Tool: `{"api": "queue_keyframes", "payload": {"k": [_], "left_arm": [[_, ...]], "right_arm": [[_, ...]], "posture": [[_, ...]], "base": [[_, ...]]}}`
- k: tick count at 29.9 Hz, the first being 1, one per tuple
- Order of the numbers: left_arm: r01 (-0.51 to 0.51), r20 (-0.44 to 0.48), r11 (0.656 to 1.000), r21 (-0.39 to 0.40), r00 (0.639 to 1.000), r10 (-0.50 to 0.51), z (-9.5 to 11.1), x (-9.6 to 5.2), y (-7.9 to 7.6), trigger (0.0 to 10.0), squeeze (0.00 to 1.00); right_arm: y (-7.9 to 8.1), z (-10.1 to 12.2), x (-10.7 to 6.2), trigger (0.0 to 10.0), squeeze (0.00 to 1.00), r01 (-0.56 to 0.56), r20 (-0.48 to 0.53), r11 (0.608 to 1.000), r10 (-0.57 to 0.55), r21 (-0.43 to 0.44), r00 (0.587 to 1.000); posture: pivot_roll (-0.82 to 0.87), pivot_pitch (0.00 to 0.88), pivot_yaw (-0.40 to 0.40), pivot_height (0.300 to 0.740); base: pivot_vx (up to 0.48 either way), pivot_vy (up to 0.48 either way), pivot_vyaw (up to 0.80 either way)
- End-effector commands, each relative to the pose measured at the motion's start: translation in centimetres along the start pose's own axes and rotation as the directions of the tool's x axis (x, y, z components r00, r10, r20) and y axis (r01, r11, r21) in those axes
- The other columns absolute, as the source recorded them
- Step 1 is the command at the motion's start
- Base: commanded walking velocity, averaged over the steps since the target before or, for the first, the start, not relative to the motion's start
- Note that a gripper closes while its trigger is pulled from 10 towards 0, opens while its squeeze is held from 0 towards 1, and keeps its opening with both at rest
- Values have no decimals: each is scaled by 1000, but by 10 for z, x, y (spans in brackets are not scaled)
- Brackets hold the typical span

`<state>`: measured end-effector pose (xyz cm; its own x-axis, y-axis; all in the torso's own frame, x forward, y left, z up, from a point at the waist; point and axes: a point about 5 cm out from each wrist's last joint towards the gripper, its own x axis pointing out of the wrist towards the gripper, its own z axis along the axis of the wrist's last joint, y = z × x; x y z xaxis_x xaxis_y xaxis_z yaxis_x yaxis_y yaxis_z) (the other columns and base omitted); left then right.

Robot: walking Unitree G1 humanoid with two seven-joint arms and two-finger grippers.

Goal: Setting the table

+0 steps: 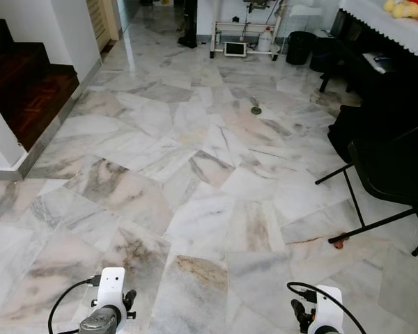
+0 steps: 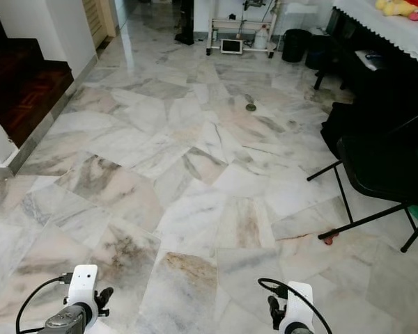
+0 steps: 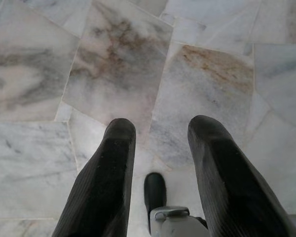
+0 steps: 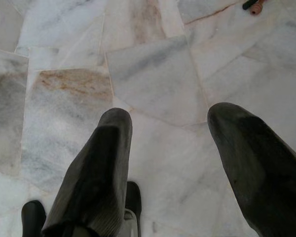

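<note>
Two grippers, both empty, hung low over the marble floor [image 1: 195, 181] in what looks like a carrying-nothing walking posture: left gripper [image 3: 160, 136] with fingers apart, floor tiles showing between them; right gripper [image 4: 170, 126] likewise spread, nothing held. One table with a white lace-edged cloth [image 1: 393, 28], far off at the robot's right, soft toys [image 1: 404, 8] on top; judged the task's target, well apart from both sets of jaws. One black folding chair [image 1: 390, 174] stands between, nearer on the right. No tableware can be made out. Dark wooden stairs [image 1: 28, 83], left.
</note>
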<state>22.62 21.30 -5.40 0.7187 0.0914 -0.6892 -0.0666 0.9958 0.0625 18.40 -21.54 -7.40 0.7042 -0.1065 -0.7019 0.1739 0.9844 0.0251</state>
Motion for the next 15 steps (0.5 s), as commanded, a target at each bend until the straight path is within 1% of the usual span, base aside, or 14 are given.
{"api": "queue_keyframes", "payload": {"k": [1, 5, 7, 8, 10, 13, 15], "left_arm": [[-18, -9, 1000, -14, 1000, 18, -3, -1, 4, 10000, 0], [-23, -21, 1000, -17, 1000, 22, -10, -3, 7, 10000, 0], [-11, -31, 1000, 10, 999, 11, -12, -4, 6, 10000, 0], [-11, -31, 1000, 10, 999, 11, -12, -4, 6, 10000, 0], [-11, -16, 1000, -3, 1000, 11, -8, -3, 6, 10000, 0], [-17, 7, 1000, -16, 1000, 17, 1, -1, 7, 10000, 0], [-22, 15, 999, -26, 1000, 23, 4, 0, 8, 10000, 0]], "right_arm": [[-3, 3, 1, 10000, 0, 12, 10, 1000, -12, 6, 1000], [-1, -3, -1, 10000, 0, 11, -6, 1000, -11, 15, 1000], [-1, -6, -2, 10000, 0, -3, -23, 1000, 3, -18, 1000], [-1, -6, -2, 10000, 0, -3, -23, 1000, 3, -18, 1000], [-5, -5, -2, 10000, 0, 24, -19, 1000, -24, 11, 1000], [-10, 0, -1, 10000, 0, 54, -14, 998, -53, 32, 998], [-12, 2, 0, 10000, 0, 61, -12, 997, -60, 40, 998]], "posture": [[36, 0, -49, 740], [57, 0, -63, 740], [76, 0, -63, 740], [76, 0, -63, 740], [56, 0, -41, 740], [33, 0, -29, 740], [33, 0, -39, 740]], "base": [[0, 0, 0], [0, 0, 0], [0, 0, 0], [0, 0, 0], [0, 0, 0], [0, 0, -606], [0, 0, -759]]}}
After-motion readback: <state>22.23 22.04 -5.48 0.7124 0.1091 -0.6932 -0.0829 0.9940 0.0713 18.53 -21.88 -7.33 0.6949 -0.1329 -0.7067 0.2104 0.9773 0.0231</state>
